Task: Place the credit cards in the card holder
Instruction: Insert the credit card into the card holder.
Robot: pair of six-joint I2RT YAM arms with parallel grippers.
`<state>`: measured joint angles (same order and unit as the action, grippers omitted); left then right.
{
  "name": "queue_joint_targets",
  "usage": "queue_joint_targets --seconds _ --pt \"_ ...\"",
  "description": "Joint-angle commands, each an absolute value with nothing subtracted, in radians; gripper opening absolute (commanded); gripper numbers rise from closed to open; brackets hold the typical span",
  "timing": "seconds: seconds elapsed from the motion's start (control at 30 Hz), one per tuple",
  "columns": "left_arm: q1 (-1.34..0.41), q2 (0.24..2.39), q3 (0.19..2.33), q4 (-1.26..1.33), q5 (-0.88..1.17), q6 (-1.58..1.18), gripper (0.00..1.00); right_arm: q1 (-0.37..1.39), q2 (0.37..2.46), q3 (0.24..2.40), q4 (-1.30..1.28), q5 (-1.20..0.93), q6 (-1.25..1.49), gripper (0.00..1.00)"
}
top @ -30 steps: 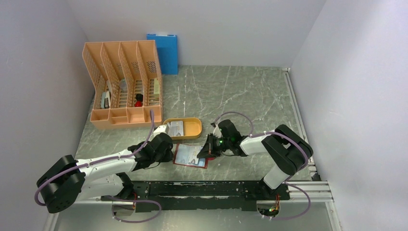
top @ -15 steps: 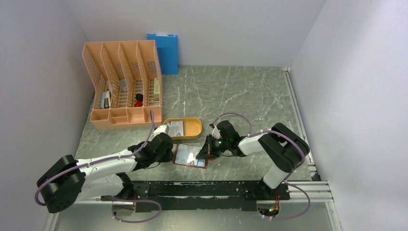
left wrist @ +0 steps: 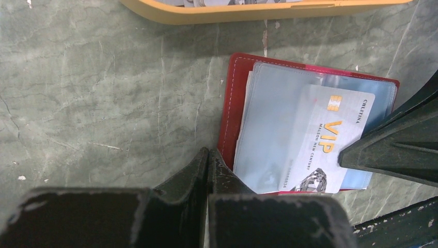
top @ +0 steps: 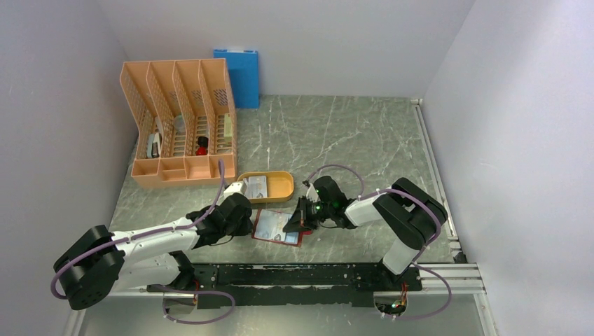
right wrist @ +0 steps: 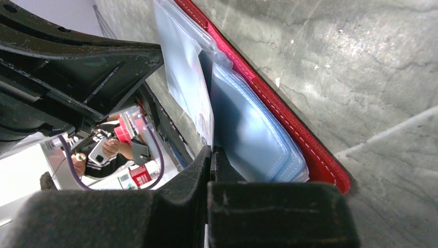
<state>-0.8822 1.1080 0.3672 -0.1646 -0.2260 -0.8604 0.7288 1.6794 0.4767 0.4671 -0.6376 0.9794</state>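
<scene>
We see a bench (left wrist: 93, 93) with a grey-green marbled stone look, smooth and faintly shiny. The card holder (left wrist: 230, 124) has a red leather-like cover with pale stitching and glossy clear plastic pockets (left wrist: 268, 119). The credit card (left wrist: 320, 144) is smooth plastic, and the left hand (left wrist: 207, 157) is grainy matt black.

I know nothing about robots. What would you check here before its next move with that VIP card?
1. Holder open, flat on the table: ok.
2. Left jaws shut, tip at the holder's red edge: ok.
3. Right jaws shut, tip at the card: ok.
4. Card square to the pockets: not ok, it lies tilted.
5. Card tucked inside a pocket: cannot tell.
6. More cards ready in the tray: ok.
</scene>
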Motion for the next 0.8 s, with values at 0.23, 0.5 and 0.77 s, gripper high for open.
queue_joint_targets --seconds 0.23,0.5,0.77 --pt "-0.881 1.13 0.335 -0.214 -0.181 -0.845 0.06 0.73 1.705 0.48 0.507 -0.576 0.984 0.0" --pt "-0.882 1.139 0.331 -0.204 -0.176 -0.847 0.06 0.729 1.717 0.491 0.518 -0.564 0.979 0.0" --pt "-0.881 1.146 0.331 -0.198 -0.17 -0.848 0.06 0.733 1.75 0.486 0.559 -0.593 0.995 0.0"
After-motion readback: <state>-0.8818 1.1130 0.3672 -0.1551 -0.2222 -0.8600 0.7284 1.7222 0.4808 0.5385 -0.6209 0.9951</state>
